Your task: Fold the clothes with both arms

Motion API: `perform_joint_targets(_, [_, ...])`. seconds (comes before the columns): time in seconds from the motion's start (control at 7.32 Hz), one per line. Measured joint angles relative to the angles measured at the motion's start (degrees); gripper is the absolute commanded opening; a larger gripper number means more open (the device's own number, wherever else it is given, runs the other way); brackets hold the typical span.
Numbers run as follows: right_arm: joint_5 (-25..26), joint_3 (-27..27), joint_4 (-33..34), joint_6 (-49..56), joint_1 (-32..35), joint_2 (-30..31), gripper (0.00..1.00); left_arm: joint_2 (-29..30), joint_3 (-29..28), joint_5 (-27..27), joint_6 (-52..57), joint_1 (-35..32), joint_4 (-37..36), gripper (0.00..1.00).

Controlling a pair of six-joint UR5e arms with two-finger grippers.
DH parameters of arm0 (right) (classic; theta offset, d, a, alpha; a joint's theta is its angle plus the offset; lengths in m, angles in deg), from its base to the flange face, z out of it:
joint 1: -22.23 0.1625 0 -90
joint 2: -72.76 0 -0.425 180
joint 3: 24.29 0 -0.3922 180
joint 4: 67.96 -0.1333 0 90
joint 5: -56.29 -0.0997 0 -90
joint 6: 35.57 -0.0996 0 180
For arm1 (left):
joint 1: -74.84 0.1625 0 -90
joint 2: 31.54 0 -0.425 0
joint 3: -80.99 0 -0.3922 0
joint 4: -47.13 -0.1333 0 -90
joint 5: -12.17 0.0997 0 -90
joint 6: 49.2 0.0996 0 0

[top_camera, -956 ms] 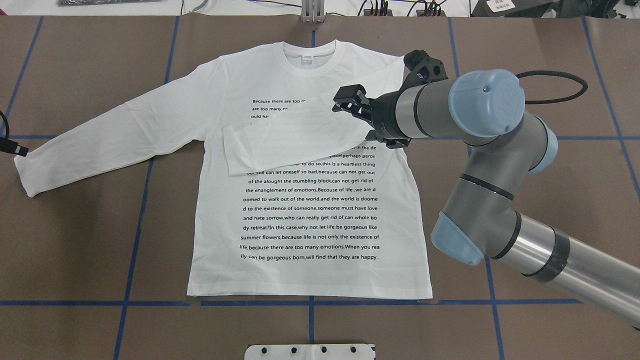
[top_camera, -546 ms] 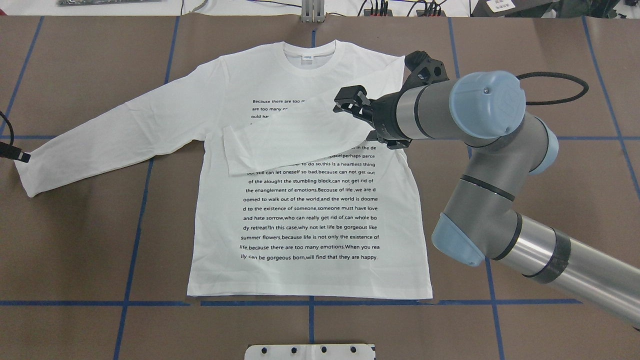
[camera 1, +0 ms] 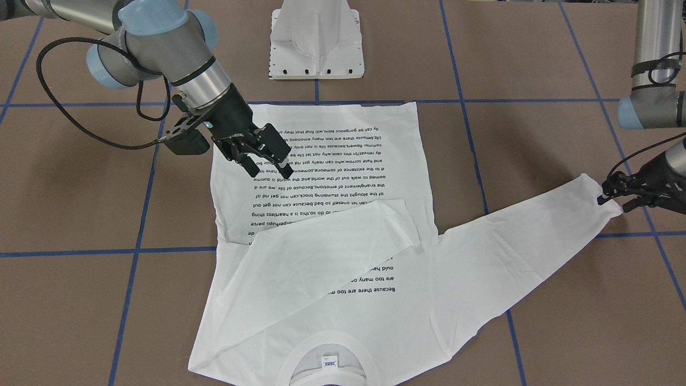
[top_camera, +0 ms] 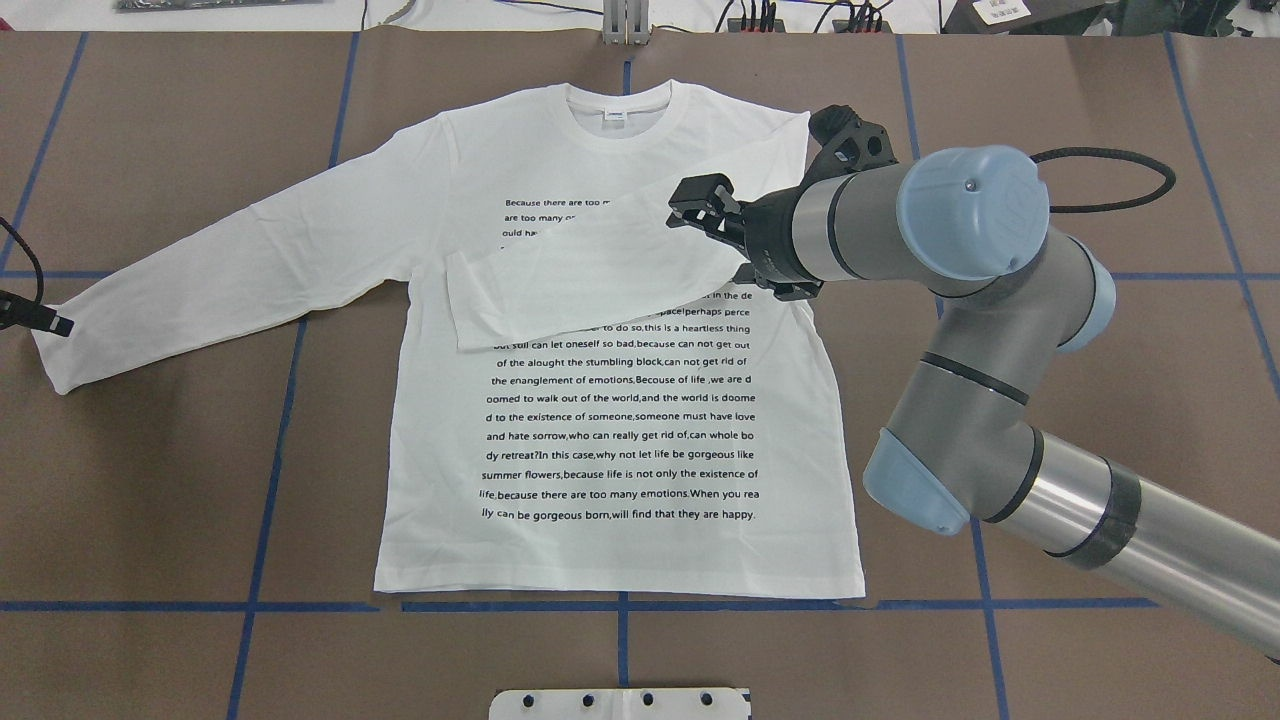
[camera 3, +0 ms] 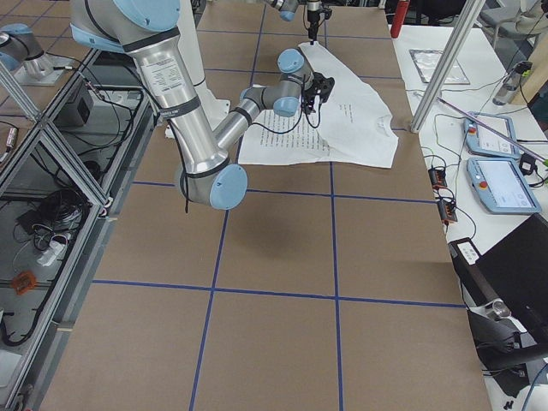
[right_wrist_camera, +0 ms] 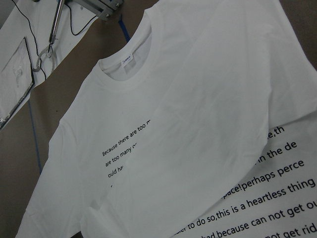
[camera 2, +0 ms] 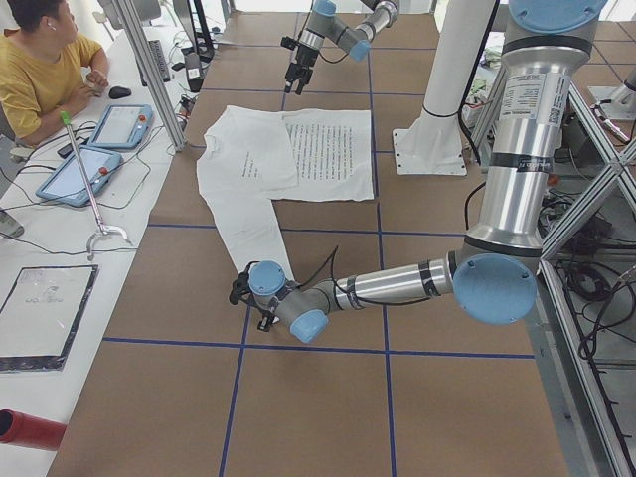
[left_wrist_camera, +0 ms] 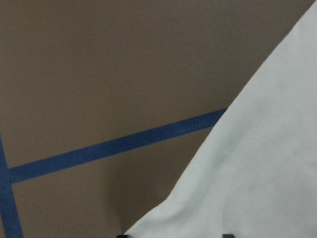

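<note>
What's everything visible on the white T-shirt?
The white T-shirt, thin cotton by its look, lies flat and text-side up on the brown table, collar away from the robot, small collar label showing. One sleeve is folded across the chest, covering some black text lines; the other sleeve stretches out flat, with the left end effector at its cuff.
</note>
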Motion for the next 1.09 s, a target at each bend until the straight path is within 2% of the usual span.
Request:
perform_joint_targets(0.14, [0.03, 0.00, 0.00, -0.06, -0.05, 0.07, 0.99, -0.13, 0.01, 0.55, -0.03, 0.01, 0.36, 0.00])
perform_joint_targets(0.41, [0.17, 0.00, -0.02, -0.28, -0.45, 0.11, 0.99, -0.26, 0.49, 0.58, -0.11, 0.05, 1.53, 0.00])
perform_joint_targets(0.68, [0.80, -0.02, -0.08, -0.36, -1.14, 0.10, 0.99, -0.50, 3.52, -0.64, -0.05, -0.10, 1.59, 0.00])
perform_joint_targets(0.96, [0.52, 0.89, -0.11, -0.04, -1.08, 0.94, 0.99, -0.38, 9.81, -6.53, -3.61, -0.20, 1.47, 0.00])
perform_joint_targets(1.09, [-0.37, 2.83, -0.22, 0.90, -0.76, 3.58, 0.99, 0.70, 13.94, -8.00, -9.75, -0.14, 1.43, 0.00])
